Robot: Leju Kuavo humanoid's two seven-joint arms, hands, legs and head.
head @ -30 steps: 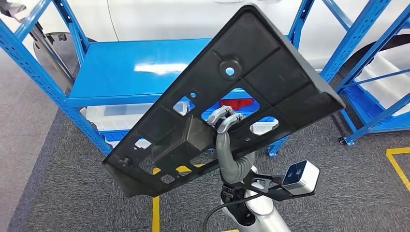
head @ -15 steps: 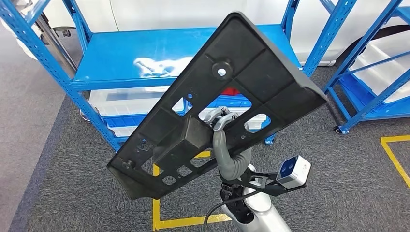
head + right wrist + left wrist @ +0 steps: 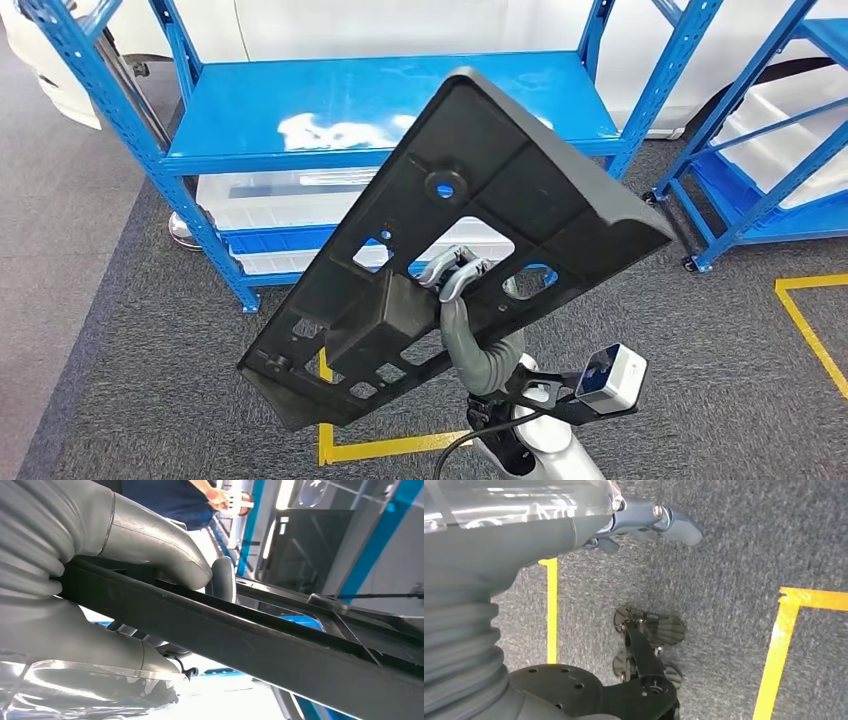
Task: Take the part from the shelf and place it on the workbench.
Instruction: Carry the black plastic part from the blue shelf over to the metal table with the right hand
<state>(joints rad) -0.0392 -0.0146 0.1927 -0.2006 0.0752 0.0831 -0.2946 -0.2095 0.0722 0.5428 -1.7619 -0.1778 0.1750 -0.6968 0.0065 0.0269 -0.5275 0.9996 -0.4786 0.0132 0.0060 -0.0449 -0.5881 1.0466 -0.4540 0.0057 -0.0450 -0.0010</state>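
My right hand grips the part, a large flat black plastic panel with cut-outs, its fingers hooked through one central opening. The part is tilted, its lower end toward my left, raised above the grey carpet in front of the blue shelf. From the right wrist view, the thumb presses on the panel's edge. My left hand hangs above the floor, open and empty.
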